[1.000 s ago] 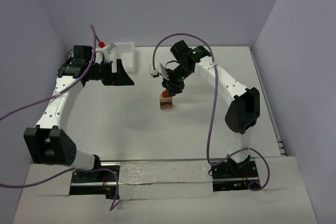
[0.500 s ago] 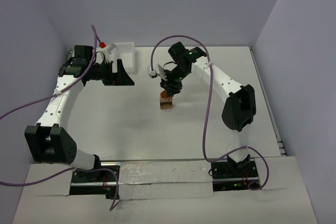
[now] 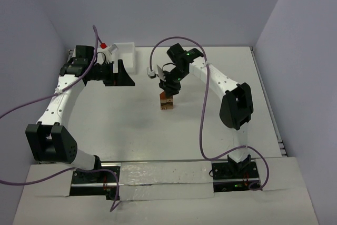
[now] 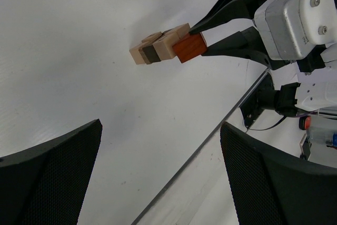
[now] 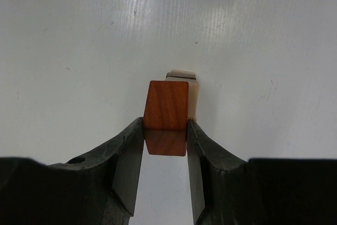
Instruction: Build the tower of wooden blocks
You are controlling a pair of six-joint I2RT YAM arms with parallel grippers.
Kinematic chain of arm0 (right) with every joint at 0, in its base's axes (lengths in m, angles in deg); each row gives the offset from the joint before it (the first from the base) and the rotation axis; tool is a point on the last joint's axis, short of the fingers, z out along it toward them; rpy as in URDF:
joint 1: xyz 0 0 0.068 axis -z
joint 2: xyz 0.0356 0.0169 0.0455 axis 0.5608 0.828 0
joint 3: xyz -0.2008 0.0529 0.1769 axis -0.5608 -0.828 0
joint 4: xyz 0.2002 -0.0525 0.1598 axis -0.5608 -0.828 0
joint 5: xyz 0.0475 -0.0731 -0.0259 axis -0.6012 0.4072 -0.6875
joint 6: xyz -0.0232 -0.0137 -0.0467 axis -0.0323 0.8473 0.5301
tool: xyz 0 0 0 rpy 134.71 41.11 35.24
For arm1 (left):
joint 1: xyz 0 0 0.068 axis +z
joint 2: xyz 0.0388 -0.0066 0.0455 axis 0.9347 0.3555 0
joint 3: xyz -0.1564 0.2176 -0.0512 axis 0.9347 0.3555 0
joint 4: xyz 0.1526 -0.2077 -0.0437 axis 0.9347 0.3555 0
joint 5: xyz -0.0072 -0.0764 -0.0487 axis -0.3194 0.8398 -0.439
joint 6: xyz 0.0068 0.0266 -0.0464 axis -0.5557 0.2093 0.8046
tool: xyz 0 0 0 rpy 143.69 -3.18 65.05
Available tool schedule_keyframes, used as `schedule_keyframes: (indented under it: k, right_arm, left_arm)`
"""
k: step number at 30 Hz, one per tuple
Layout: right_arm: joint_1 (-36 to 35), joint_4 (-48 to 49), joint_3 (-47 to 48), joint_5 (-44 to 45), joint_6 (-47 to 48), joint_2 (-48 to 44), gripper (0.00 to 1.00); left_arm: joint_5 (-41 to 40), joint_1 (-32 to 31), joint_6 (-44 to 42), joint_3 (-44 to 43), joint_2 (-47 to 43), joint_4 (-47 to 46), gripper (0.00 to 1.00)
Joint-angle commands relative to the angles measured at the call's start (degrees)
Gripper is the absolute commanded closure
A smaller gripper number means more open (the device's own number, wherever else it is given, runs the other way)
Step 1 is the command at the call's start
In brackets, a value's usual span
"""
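Right gripper (image 5: 165, 130) around reddish-brown block (image 5: 166, 110)

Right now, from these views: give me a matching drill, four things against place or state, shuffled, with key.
Things:
1. red-brown block
2. left fingers
3. white bin
4. tan blocks

Place or state:
A. back left of the table
B. spread open, holding nothing
C. clamped between the right fingers
D. stacked on the table, under the red-brown block

Pairs: 1-C, 2-B, 3-A, 4-D
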Motion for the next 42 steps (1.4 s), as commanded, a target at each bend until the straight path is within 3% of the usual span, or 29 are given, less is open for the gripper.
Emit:
schedule_keyframes:
  k: [1,26,42]
  right_arm:
    - [-0.14,1.53,2.46,-1.61,-0.45,0.66,0.84]
    - [1.0,9.07,-4.48,-3.72,-6.95,-4.52,0.81]
    - [1.71,8.88,-5.54,-3.11,-6.36,-5.55,0.8]
  left_arm:
    - [1.94,0.53,-0.56,-2.25,0.24,-1.6,0.01]
    - [2.21,0.62,-0.72,-1.98,0.16,-1.86,0.01]
    - [2.71,0.71,-0.48,-1.57,0.13,-2.22,0.01]
